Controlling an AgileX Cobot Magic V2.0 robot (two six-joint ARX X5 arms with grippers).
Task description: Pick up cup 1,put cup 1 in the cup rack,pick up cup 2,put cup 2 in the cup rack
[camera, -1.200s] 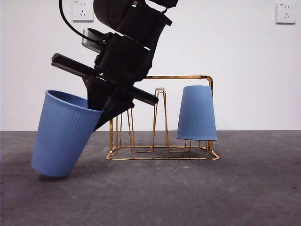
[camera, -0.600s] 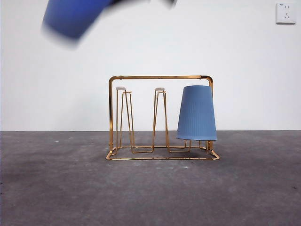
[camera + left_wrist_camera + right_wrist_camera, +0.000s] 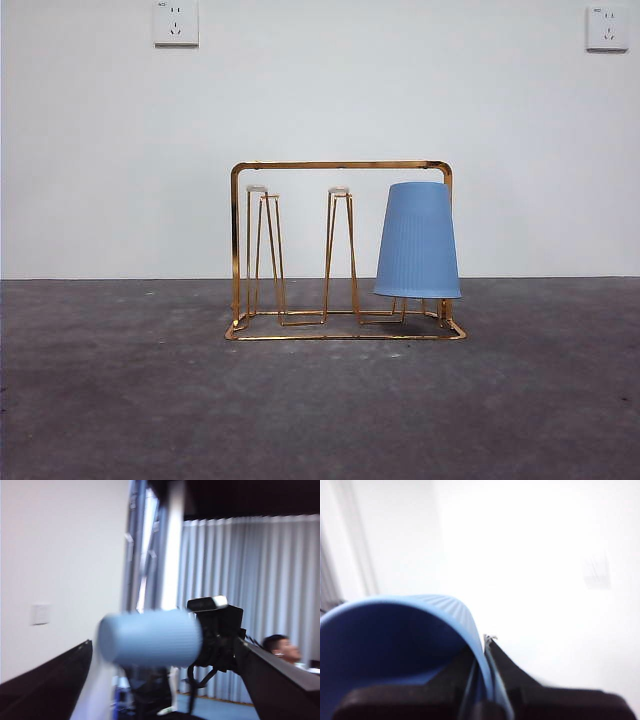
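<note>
Right tool (image 3: 487,680) pinches a blurred blue cup's (image 3: 395,645) rim; left tool (image 3: 165,680) gapes empty.

The dark grey table (image 3: 120,400) carries only the cup rack (image 3: 340,165).

my left gripper (image 3: 165,680): jaws spread wide, holding nothing | blurred blue cup (image 3: 150,637) seen sideways between them, gripped by another black gripper (image 3: 217,637) | white wall (image 3: 55,555), grey curtain (image 3: 260,595) behind

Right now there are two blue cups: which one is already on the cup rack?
The upside-down cup over a prong at one end of the cup rack. The other cup is off the rack, its wall pinched by the right pincer.
</note>
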